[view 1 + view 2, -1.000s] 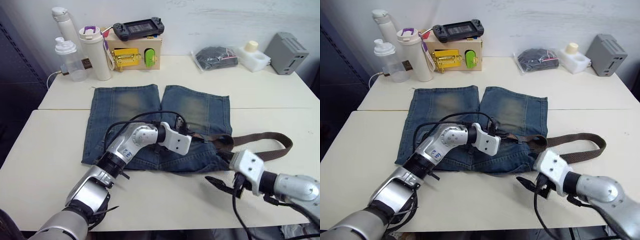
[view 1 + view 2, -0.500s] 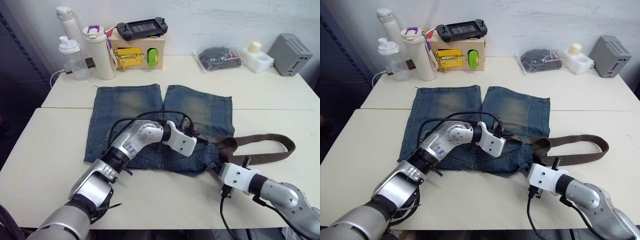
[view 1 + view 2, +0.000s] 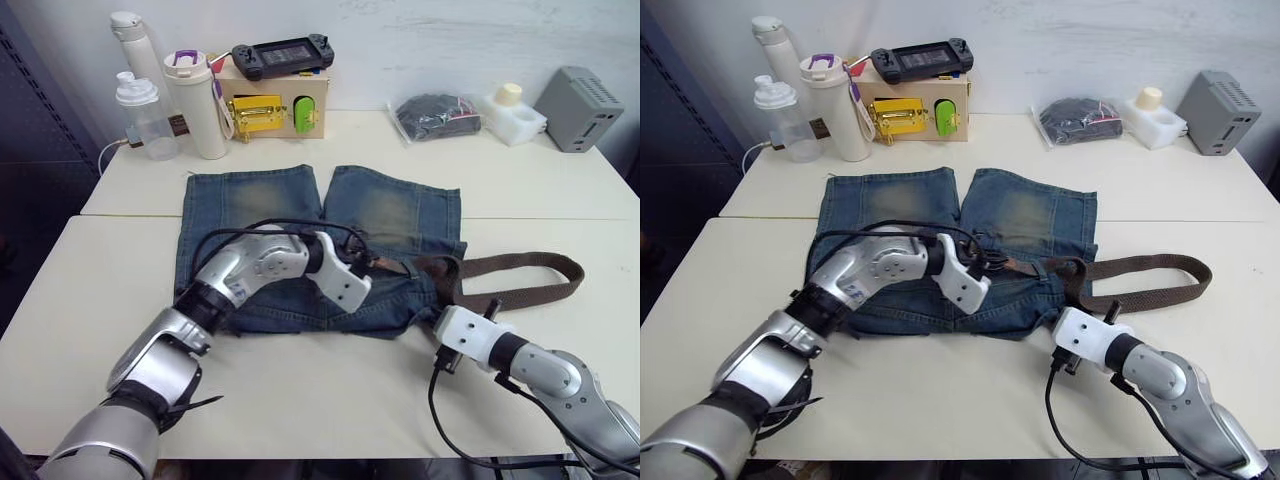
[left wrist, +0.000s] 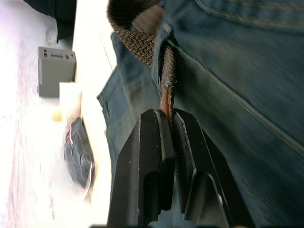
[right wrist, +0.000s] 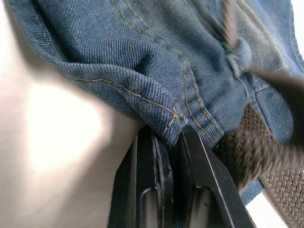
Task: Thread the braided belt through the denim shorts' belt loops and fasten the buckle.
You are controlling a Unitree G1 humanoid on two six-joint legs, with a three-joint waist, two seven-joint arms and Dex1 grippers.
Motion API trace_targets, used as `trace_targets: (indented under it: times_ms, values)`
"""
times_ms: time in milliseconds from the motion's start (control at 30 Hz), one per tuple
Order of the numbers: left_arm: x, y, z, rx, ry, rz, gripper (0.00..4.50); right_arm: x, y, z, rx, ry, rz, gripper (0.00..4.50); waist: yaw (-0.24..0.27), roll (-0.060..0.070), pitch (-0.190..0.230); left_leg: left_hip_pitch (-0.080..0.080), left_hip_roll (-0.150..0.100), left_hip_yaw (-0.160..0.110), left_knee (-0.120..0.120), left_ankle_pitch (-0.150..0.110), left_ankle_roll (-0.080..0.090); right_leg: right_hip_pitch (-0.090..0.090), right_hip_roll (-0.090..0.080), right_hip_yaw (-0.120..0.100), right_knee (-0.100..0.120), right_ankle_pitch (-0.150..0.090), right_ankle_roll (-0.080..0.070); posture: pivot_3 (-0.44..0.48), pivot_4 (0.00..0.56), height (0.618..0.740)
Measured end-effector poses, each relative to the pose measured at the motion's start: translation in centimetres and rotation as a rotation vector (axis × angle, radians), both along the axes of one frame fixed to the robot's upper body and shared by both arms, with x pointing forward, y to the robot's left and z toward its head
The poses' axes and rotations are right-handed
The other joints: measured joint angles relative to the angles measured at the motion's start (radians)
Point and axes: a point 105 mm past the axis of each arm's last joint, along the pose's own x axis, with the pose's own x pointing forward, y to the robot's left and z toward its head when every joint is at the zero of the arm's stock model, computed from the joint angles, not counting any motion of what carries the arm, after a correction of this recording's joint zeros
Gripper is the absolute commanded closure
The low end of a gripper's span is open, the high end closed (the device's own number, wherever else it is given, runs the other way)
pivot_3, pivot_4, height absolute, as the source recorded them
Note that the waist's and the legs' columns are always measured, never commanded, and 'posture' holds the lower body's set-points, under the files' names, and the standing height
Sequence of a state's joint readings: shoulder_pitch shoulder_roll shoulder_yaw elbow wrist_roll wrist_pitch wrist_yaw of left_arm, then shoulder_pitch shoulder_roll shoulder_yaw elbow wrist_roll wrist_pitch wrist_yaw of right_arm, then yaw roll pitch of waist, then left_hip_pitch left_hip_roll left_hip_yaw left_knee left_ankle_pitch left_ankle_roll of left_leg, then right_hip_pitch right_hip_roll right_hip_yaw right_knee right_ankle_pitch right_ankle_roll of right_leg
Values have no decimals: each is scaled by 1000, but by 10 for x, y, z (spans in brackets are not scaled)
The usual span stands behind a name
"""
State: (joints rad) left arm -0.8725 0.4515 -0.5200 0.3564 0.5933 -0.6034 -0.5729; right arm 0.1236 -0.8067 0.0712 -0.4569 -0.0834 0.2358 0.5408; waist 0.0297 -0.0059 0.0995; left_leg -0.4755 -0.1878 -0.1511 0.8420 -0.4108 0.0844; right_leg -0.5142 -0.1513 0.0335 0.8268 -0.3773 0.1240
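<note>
The denim shorts (image 3: 260,205) lie flat on the table, waistband toward me. The braided belt (image 3: 530,265) runs from the waistband out to the right in a long flat loop. My left gripper (image 3: 378,265) is over the middle of the waistband. In the left wrist view it (image 4: 167,114) is shut on the belt's brown tip, just past a belt loop (image 4: 160,45). My right gripper (image 3: 430,318) is at the waistband's right corner. The right wrist view shows it (image 5: 168,133) shut on the denim edge (image 5: 161,114). The buckle is hidden.
Along the back of the table stand two bottles (image 3: 135,100), a white tumbler (image 3: 195,105), a wooden latch box (image 3: 270,105) with a game console (image 3: 283,55) on it, a black bundle in plastic (image 3: 435,115), a white foam block (image 3: 510,110) and a grey box (image 3: 585,95).
My right gripper moved from the bare table in front of the shorts up to the waistband's right corner and shut on the denim. The left gripper kept hold of the belt tip.
</note>
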Motion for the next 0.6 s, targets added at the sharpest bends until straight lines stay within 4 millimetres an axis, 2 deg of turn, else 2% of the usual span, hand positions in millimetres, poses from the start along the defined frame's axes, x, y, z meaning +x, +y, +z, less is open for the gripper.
trace_targets:
  times_ms: [233,367,600]
  values:
    - [-16,23,3,-68,-20,12,4500,5,-3,0,6,-1,-20,4472,2,0,0,0,0,-2,4,-1,-1,-1,0,0,4,0,0,0,150,646]
    - [-27,40,-7,-87,2,14,4500,5,-2,-1,17,-1,-26,4472,1,0,0,-1,0,-2,5,-1,-2,-2,0,0,5,0,0,0,150,646]
    - [-31,50,-9,-117,1,28,4500,5,-1,-3,32,0,-33,4472,-1,0,0,-1,0,-1,5,-2,-3,-2,0,0,8,0,0,0,150,646]
